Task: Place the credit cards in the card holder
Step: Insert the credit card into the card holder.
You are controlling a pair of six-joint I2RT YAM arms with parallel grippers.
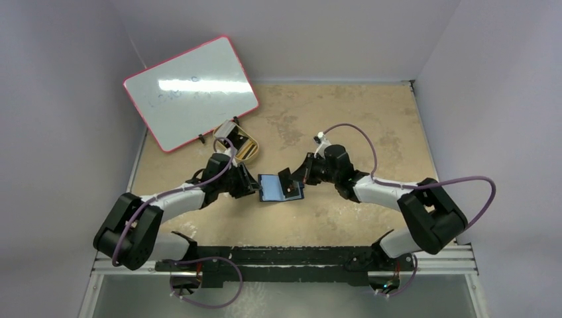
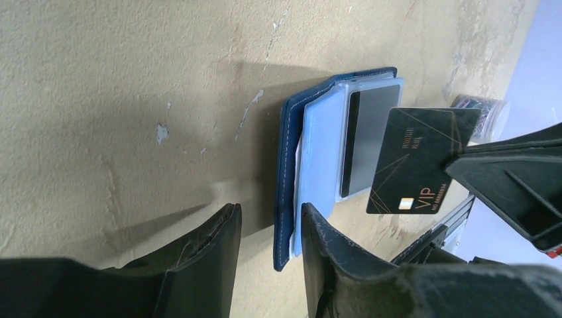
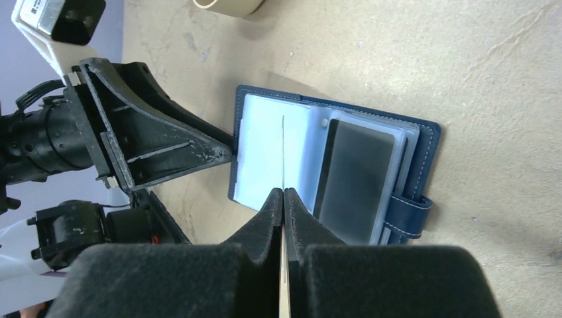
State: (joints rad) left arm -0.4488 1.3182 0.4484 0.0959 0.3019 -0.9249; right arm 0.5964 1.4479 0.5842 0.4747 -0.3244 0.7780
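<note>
Tan tabletop [image 1: 371, 119], bare to the right and far side. The card holder [image 1: 272, 187] lies open mid-table. The left gripper [image 2: 270, 218], jaws spread, is at its left edge. The right gripper [image 3: 283, 193] pinches a black card [image 2: 421, 162] edge-on over the pockets.

The wallet [image 2: 286, 189] was navy with white stitching, pockets pale blue; black card [image 2: 417, 156] bore gold lines; other card [image 2: 370, 136] grey; tabletop [image 2: 132, 79] mottled tan.

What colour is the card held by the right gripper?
The card is black with thin gold lines and VIP lettering; clearest in the left wrist view.
</note>
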